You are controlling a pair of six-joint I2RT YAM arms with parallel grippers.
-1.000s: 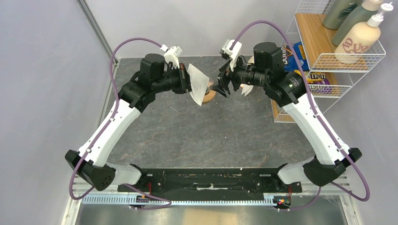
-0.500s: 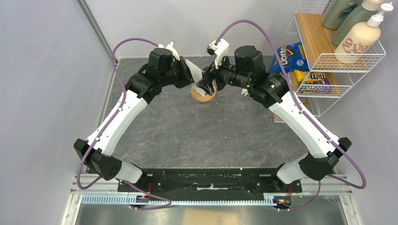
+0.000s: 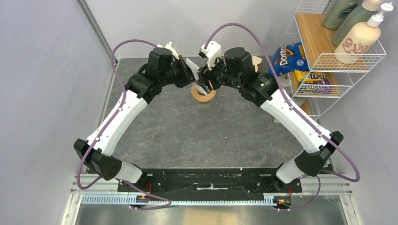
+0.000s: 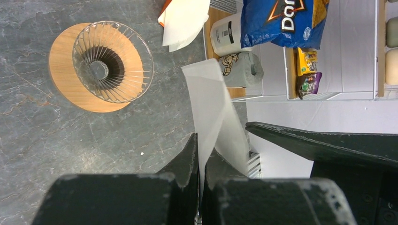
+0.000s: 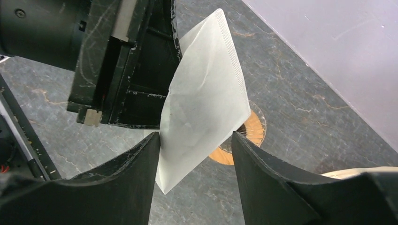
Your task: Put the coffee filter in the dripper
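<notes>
A dark stone-patterned counter point(image 3: 211, 136) is lying between pale walls, with a wire shelf point(image 3: 328, 63) standing well out to the right tool's outer side. The left tool point(image 4: 202, 145) is gripping the coffee filter point(image 5: 206, 93), its fingers pressed together on the paper's lower part, so the white sheet is sticking up past its tips, in the air. The right tool point(image 5: 196, 136) is facing it with fingers spread apart, one on each side of the paper and close to its edges; whether they are touching it cannot be told. The dripper point(image 4: 101, 61) is sitting upright on the counter, below both tools, apart from the paper and peeking out behind it between the right tool's fingers.
</notes>
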